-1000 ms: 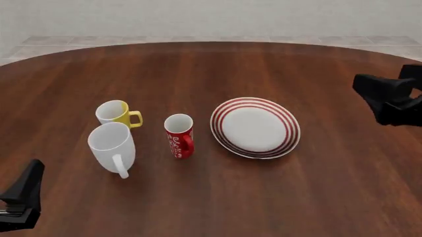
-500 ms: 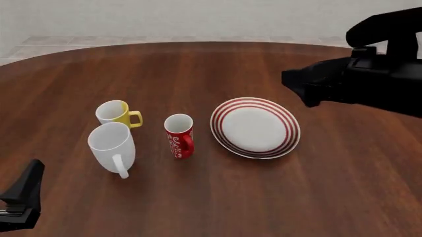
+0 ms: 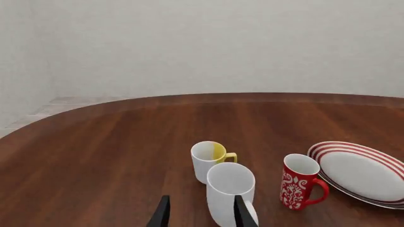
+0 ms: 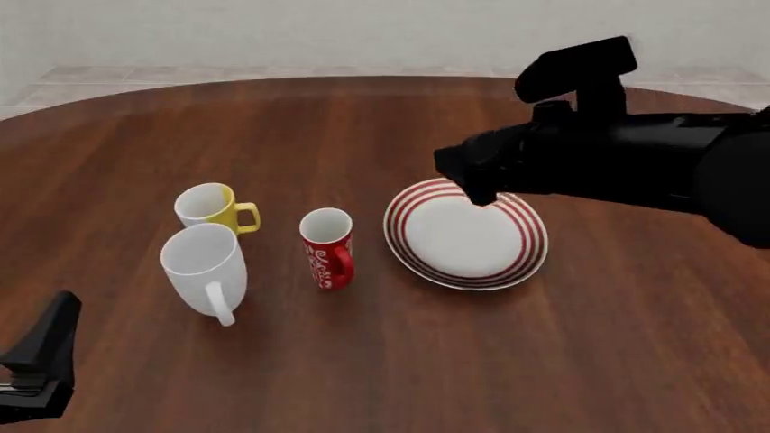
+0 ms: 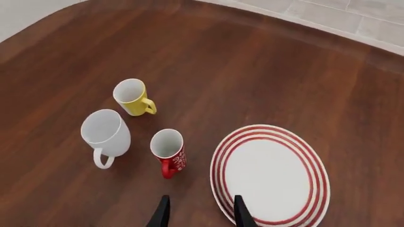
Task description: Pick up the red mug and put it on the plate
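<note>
1. While the right pincer (image 4: 470, 180) hangs above the far rim of the plate (image 4: 466, 234), its fingers (image 5: 162, 213) stand parted and hold nothing.
2. Upright on the desk (image 4: 385, 361), the red mug (image 4: 327, 248) stands near that pincer and just beside the plate, apart from it.
3. Beyond the red mug from that pincer stand a white mug (image 4: 206, 270) and a yellow mug (image 4: 215, 207).
4. Low at the desk's near edge, the left pincer (image 3: 200, 215) is parted and empty, the white mug just ahead of it.

Round dark wooden table (image 4: 361, 361), grain running front to back, fills most of the view. Beyond its far edge: pale tiled floor (image 4: 144, 74), then plain off-white wall (image 4: 301, 27). Soft even light.
</note>
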Robot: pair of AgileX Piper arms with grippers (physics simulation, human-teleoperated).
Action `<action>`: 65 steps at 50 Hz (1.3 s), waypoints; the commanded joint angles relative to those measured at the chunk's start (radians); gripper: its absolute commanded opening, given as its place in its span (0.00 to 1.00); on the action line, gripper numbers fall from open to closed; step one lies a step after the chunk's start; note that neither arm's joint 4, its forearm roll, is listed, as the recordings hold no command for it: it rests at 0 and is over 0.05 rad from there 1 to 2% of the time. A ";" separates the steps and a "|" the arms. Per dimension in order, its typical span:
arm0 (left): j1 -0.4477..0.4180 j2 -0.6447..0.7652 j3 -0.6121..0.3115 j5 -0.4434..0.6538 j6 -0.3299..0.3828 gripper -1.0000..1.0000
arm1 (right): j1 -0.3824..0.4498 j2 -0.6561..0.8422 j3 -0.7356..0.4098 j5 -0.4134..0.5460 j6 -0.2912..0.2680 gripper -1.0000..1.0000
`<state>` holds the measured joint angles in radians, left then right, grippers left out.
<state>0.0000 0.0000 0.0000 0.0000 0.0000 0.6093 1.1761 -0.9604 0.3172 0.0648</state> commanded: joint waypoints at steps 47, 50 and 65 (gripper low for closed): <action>0.000 0.000 0.000 0.000 0.000 1.00 | 0.126 0.329 -0.046 -0.182 0.039 1.00; 0.000 0.000 0.000 0.000 0.000 1.00 | 0.126 0.342 -0.044 -0.191 0.034 1.00; 0.000 0.000 0.000 0.000 0.000 1.00 | 0.132 0.407 -0.063 -0.216 0.031 1.00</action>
<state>0.0000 0.0000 0.0000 0.0000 0.0000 0.7372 1.5415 -1.0128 0.1181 0.0960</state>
